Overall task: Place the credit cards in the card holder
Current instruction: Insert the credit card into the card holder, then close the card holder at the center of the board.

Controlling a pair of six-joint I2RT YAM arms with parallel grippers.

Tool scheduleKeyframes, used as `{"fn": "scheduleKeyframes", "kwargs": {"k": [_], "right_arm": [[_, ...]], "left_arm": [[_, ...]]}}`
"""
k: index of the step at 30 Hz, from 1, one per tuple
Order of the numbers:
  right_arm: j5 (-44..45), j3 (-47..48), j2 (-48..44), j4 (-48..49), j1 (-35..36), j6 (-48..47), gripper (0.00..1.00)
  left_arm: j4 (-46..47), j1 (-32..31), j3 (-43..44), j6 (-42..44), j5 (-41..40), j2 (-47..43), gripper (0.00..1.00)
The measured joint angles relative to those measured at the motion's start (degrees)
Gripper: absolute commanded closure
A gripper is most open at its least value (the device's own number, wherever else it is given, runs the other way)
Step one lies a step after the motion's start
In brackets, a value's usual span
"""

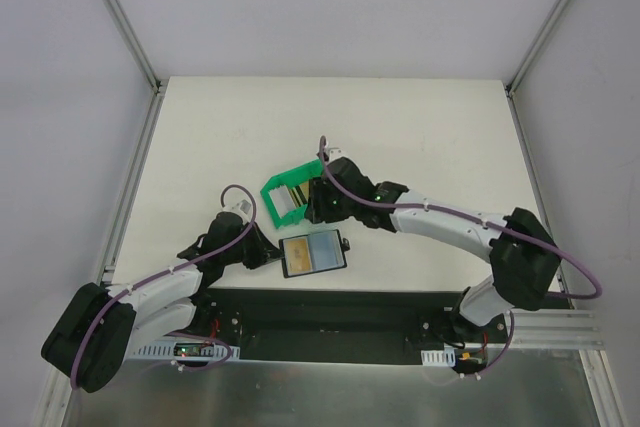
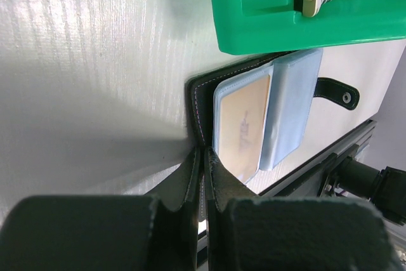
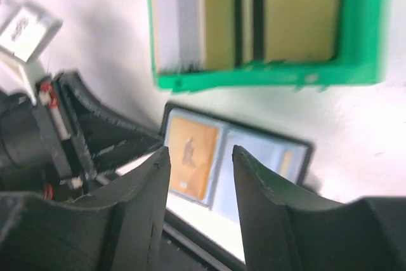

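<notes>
Card holder (image 1: 314, 253) lies open, left tool (image 2: 203, 152) clenched at its edge, right tool (image 3: 202, 157) released.

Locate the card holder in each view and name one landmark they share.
Top external: card holder lies open at low centre, just below the green bin.
Left wrist: card holder is right of centre, under the green bin.
Right wrist: card holder is at centre, under the green bin.
Shared landmark: the green bin, right beside the holder in all three views.
</notes>
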Motion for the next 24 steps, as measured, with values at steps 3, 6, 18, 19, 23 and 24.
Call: {"fn": "scheduleKeyframes", "kwargs": {"k": [3,6,18,19,23,24], "right_arm": [[3.7,3.0,-0.8,-3.1,-2.9,-2.0,0.42],[6.6,5.3,-0.8,-5.4,-5.4,-4.2,0.39],[5.5,18.8,11.5,-11.1,-14.2,-11.6,0.4],[5.0,19.4,12.8,-11.3,-14.3,-12.0,0.4],[3.0,21.1,17.4,-11.9,-14.6,-12.7,0.41],[2.7,21.6,18.3,-12.1,-14.6,-12.8,0.41]], "left_arm": [[0.0,0.0,0.0,0.0,0.0,0.0,1.0],[0.0,0.0,0.0,0.0,0.0,-0.1,1.0],[-0.1,0.0,0.0,0.0,-0.1,-0.4,1.0],[-0.1,0.0,0.0,0.0,-0.1,-0.4,1.0],[-0.1,0.0,0.0,0.0,-0.1,-0.4,1.0],[-0.1,0.0,0.0,0.0,-0.1,-0.4,1.0]]}}
